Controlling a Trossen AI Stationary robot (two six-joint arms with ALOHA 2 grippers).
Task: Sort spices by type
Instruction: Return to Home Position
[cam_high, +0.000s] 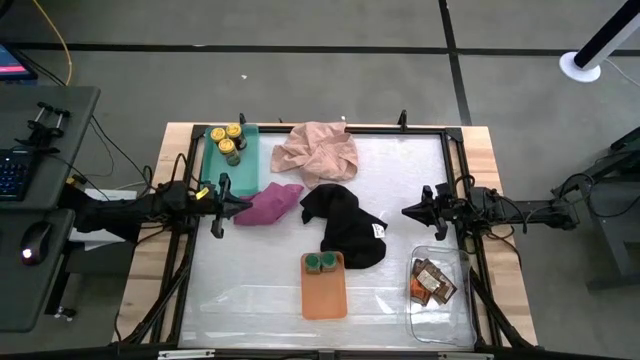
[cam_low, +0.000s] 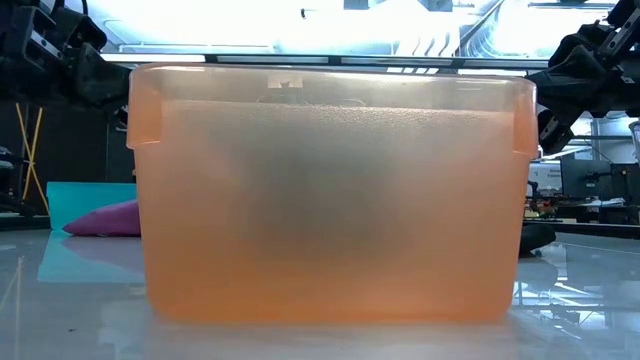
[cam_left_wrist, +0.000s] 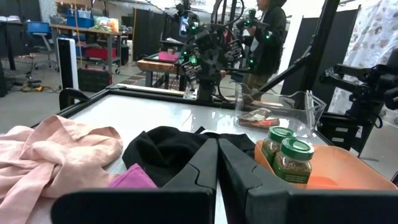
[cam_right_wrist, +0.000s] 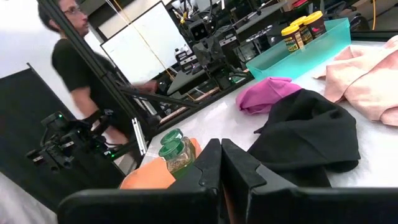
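Three yellow-lidded jars (cam_high: 231, 139) stand in the green tray (cam_high: 250, 165) at the far left; they also show as yellow-lidded jars (cam_right_wrist: 303, 30) in the right wrist view. Two green-lidded jars (cam_high: 321, 263) stand at the far end of the orange tray (cam_high: 324, 290); the left wrist view shows these green-lidded jars (cam_left_wrist: 288, 158). Orange-brown packets (cam_high: 432, 282) lie in the clear tray (cam_high: 442, 325). My left gripper (cam_high: 238, 204) hovers shut beside the magenta cloth. My right gripper (cam_high: 408, 211) hovers shut at the right, touching nothing.
A pink cloth (cam_high: 318, 152), a magenta cloth (cam_high: 270, 203) and a black cloth (cam_high: 346, 225) lie mid-table between the arms. The orange tray's wall (cam_low: 330, 190) fills the low view. A person (cam_right_wrist: 78, 68) stands beyond the table. A black frame (cam_high: 455, 160) rims the work area.
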